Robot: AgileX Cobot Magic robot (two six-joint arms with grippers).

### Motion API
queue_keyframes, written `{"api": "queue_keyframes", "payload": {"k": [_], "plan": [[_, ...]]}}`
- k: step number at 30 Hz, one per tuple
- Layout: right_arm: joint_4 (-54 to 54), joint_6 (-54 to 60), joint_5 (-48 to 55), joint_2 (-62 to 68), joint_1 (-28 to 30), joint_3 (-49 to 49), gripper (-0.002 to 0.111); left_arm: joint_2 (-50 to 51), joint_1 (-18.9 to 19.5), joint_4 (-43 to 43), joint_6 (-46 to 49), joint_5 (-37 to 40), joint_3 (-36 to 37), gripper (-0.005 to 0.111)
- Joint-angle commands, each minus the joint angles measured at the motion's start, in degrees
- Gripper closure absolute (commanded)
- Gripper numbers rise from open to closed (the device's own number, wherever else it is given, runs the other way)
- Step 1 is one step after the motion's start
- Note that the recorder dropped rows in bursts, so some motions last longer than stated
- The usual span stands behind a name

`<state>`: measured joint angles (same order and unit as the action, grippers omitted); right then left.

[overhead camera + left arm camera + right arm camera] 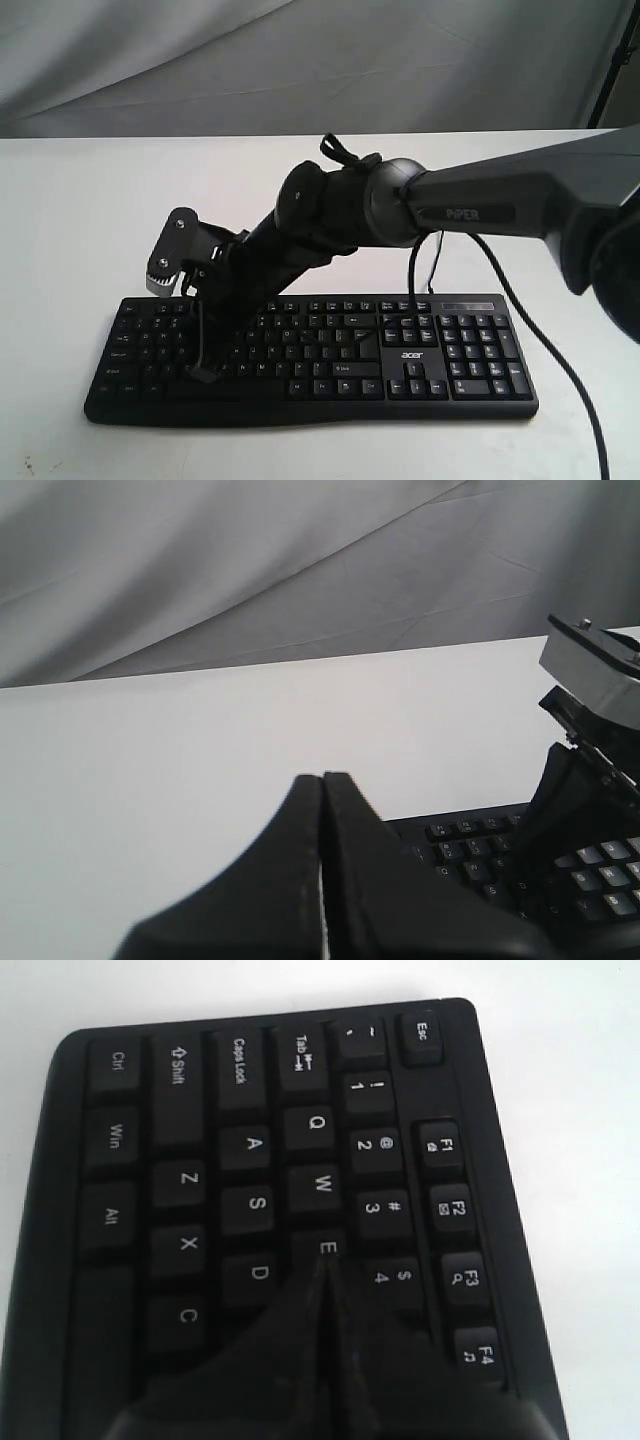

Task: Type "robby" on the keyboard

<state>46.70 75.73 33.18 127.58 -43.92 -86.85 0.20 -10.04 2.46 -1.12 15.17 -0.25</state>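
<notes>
The keyboard [330, 358] lies lengthwise left-to-right on the table [60, 230], with the right tool [322, 1268], closed on nothing, tip over the E key [327, 1247] near its left end, so R is judged just rightward; the closed left tool [322, 780] stands farther off.

Desk [80, 200]: white, matte, plain. It runs edge to edge across the exterior view. Its far edge is straight and meets the cloth at 12 o'clock.

Cloth [250, 60]: grey backdrop hung behind the desk, filling the 10-to-2 o'clock band. It hangs slack, with long diagonal folds and a paler patch toward 11 o'clock. The creases read sharper in the left wrist view.

Pole [610, 80]: thin, dark and slanted, at 2 o'clock against the cloth. Its lower end reaches the desk's far edge and its upper end runs out of frame.

Right wrist view: mostly black keyboard, white desk surface around it, no marks.
</notes>
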Motion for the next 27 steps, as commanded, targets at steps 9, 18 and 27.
{"api": "queue_keyframes", "payload": {"k": [9,18,27], "plan": [[0.3,0.2,0.5,0.6,-0.1,0.1,0.108,-0.2,-0.3,0.3,-0.2,-0.3,0.2,0.107],[-1.1,-0.7,0.9,-3.4,-0.1,0.1,0.108,-0.2,-0.3,0.3,-0.2,-0.3,0.2,0.107],[-7.9,-7.8,3.0,-5.3,1.5,0.7,0.108,-0.2,-0.3,0.3,-0.2,-0.3,0.2,0.107]]}}
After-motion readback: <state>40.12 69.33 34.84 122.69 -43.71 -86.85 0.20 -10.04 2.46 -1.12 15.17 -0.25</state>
